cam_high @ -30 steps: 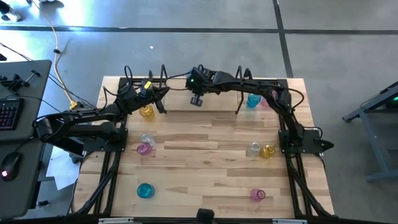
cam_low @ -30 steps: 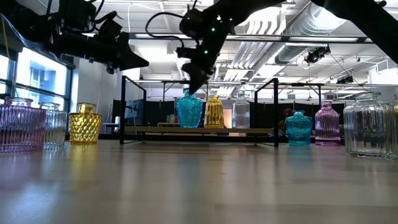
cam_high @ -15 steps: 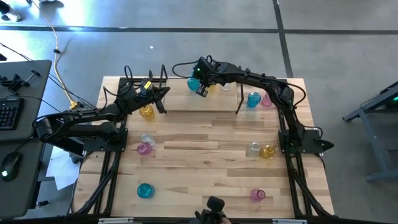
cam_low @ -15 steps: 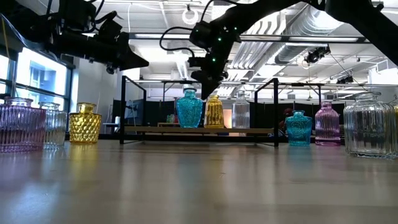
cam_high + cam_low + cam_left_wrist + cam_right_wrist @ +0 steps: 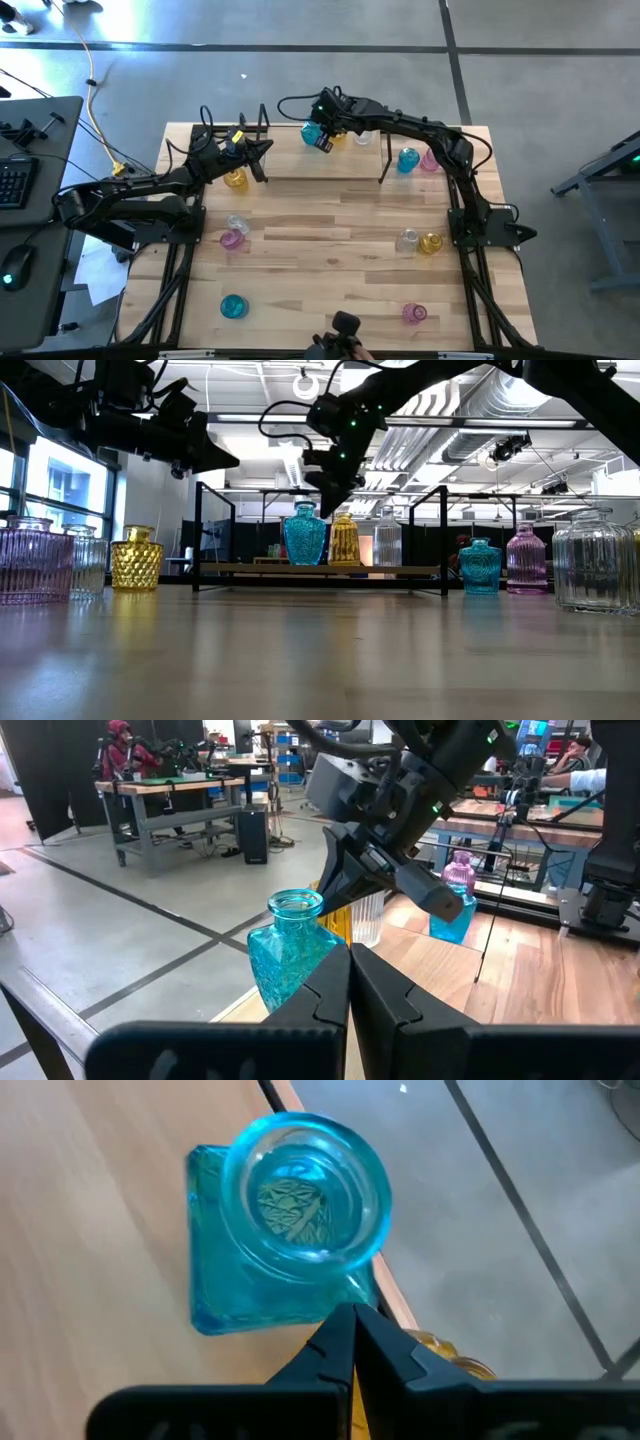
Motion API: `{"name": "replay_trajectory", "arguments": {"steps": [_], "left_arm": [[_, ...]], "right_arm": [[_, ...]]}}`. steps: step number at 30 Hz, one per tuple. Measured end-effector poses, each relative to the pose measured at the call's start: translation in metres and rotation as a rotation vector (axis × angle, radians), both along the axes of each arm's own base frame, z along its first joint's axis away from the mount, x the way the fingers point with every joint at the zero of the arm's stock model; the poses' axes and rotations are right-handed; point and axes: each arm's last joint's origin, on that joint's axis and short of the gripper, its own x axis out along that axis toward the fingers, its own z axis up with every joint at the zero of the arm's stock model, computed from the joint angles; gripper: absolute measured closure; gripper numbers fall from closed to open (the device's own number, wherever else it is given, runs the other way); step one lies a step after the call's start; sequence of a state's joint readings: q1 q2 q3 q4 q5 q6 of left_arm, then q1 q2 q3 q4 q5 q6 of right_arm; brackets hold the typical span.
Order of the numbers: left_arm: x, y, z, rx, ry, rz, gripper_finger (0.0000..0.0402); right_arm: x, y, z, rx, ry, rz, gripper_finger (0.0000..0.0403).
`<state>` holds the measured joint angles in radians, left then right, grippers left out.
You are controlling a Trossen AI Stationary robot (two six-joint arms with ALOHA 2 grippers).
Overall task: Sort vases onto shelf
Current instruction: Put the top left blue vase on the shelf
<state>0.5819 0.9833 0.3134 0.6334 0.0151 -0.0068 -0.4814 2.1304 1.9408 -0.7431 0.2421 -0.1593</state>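
The shelf [image 5: 400, 569] stands at the table's far edge with a teal vase [image 5: 311, 133], a yellow vase [image 5: 338, 138] and a clear vase [image 5: 362, 138] on it. My right gripper [image 5: 322, 142] is shut, slanting down just above the gap between the teal vase [image 5: 290, 1210] and the yellow one. It touches neither, as far as shows. My left gripper [image 5: 258, 160] is shut and level above the table's far left, over another yellow vase [image 5: 236, 180] that stands on the table.
A teal vase [image 5: 407, 160] and a pink one [image 5: 428, 162] stand right of the shelf. Clear [image 5: 237, 224] and pink [image 5: 232, 240] vases stand at mid left, clear [image 5: 407, 240] and yellow [image 5: 431, 243] at mid right. Teal [image 5: 233, 306] and pink [image 5: 414, 314] vases stand near the front edge.
My right gripper has shifted a little over the shelf toward the table's far edge and now hangs beside the teal vase. The vases on the shelf have stayed where they were.
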Motion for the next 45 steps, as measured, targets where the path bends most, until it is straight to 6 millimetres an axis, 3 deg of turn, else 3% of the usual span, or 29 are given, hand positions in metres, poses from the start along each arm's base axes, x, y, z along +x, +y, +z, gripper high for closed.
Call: {"name": "replay_trajectory", "arguments": {"steps": [16, 45], "left_arm": [[0.0, 0.0, 0.0, 0.0, 0.0, 0.0, 0.0402], [0.0, 0.0, 0.0, -0.008, -0.004, 0.0, 0.0402]], "right_arm": [[-0.004, -0.014, 0.002, 0.015, -0.057, 0.006, 0.0401], [-0.004, -0.015, -0.005, 0.059, -0.034, 0.011, 0.0401]]}}
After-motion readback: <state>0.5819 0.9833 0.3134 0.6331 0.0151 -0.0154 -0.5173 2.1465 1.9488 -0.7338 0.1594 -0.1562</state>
